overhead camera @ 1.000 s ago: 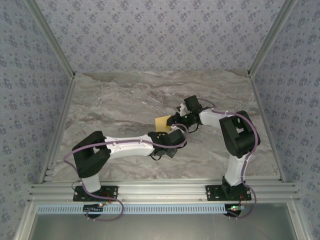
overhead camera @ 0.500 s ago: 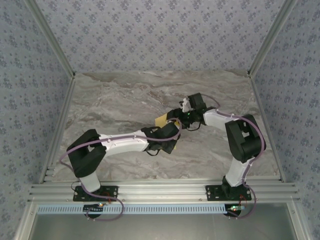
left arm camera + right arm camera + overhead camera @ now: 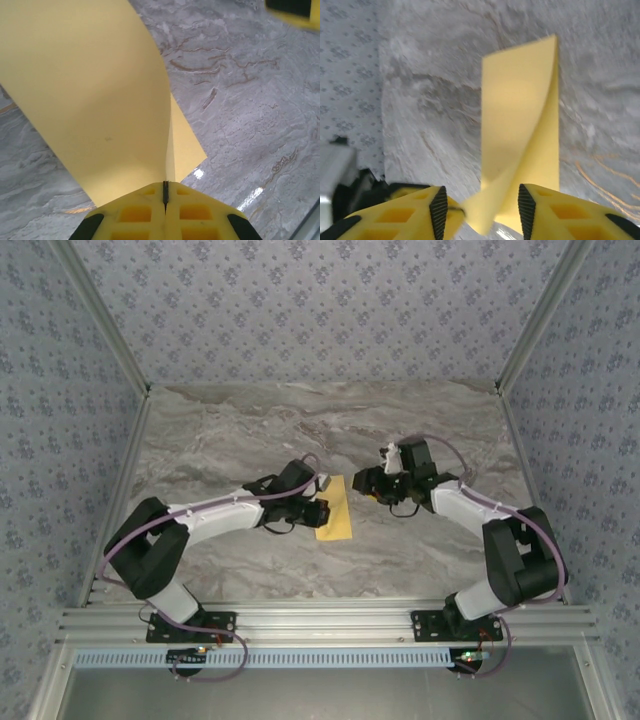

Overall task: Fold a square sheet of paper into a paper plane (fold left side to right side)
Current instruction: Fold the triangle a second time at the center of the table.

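The table [image 3: 220,440] is bare marble with wide room on every side of the work. Patterned walls [image 3: 320,310] stand well back at the far and side edges, and a metal rail [image 3: 320,622] runs along the near edge by the arm bases. The sheet [image 3: 338,515] sits near the table's middle, between the two arms, and from above it shows as a narrow yellow strip running near to far. The left pincer [image 3: 321,506] meets its left long edge. The right pincer [image 3: 362,485] is just beside its far right corner, with a sliver of marble between them. The left wrist view gives what the top view cannot: the left pincer [image 3: 165,197] has its fingers pressed together on an edge of the sheet [image 3: 95,100]. The sheet rises from that clamp in a broad curl, and a second layer lies flat on the marble behind it. The right wrist view shows the right pincer [image 3: 479,202] with its fingers [image 3: 540,210] apart and nothing clamped. There the sheet [image 3: 520,115] lies ahead, its upper layer bowed over the lower, and its near corner dips low between the fingers. Whether that corner touches them I cannot tell.
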Available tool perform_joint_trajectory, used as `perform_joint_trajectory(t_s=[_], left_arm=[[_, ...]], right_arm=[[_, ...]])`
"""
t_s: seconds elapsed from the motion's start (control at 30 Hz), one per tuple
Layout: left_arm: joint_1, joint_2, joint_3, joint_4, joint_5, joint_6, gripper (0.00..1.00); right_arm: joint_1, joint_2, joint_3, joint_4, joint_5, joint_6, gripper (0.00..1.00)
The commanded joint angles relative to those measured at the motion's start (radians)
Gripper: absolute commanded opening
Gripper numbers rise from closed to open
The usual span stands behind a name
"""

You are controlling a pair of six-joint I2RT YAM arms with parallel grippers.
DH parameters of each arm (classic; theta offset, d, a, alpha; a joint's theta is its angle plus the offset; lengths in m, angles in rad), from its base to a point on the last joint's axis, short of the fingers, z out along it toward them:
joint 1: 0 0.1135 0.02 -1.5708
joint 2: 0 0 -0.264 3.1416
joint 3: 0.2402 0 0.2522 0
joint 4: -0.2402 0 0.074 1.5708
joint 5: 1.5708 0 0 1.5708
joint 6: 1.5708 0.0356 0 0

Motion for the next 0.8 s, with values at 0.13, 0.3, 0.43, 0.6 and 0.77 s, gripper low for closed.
perform_joint_trajectory(t_s=[0.13, 0.3, 0.43, 0.6, 0.77], left_arm=[[0.075, 0.015, 0.001, 0.0, 0.17, 0.047, 0.04], [0.104, 0.041, 0.012, -0.025, 0.177, 0.081, 0.04], [0.131, 0.06, 0.021, -0.05, 0.179, 0.113, 0.04], [0.141, 0.09, 0.053, -0.09, 0.16, 0.148, 0.03], [0.143, 0.119, 0.074, -0.103, 0.142, 0.166, 0.03]], right_arm=[[0.094, 0.058, -0.034, -0.097, 0.089, -0.019, 0.16], [0.135, 0.122, -0.022, -0.142, 0.115, -0.02, 0.13], [0.155, 0.167, -0.008, -0.171, 0.12, -0.03, 0.13], [0.174, 0.212, 0.02, -0.23, 0.148, -0.051, 0.13], [0.178, 0.224, 0.02, -0.257, 0.175, -0.052, 0.13]])
